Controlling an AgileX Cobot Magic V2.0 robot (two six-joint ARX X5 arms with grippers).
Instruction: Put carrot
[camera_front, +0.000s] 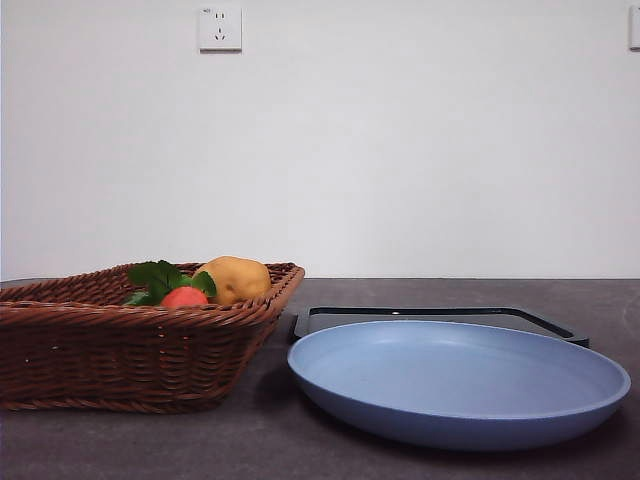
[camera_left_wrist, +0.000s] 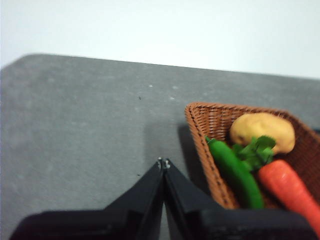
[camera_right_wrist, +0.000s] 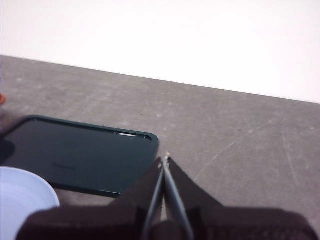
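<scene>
the carrot (camera_left_wrist: 290, 187) lies in the wicker basket (camera_front: 120, 340) beside the potato (camera_left_wrist: 262, 131), not yet grasped, so i must spread the left gripper (camera_left_wrist: 163, 162), now pressed together like the right gripper (camera_right_wrist: 164, 159), and reach in.

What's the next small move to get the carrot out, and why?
Probably open the left gripper and bring it over the basket, above the carrot. Its jaws are shut and hang over bare table beside the basket, holding nothing, while the carrot lies inside near the green pod and the potato. The right gripper waits, shut, near the dark tray.
</scene>
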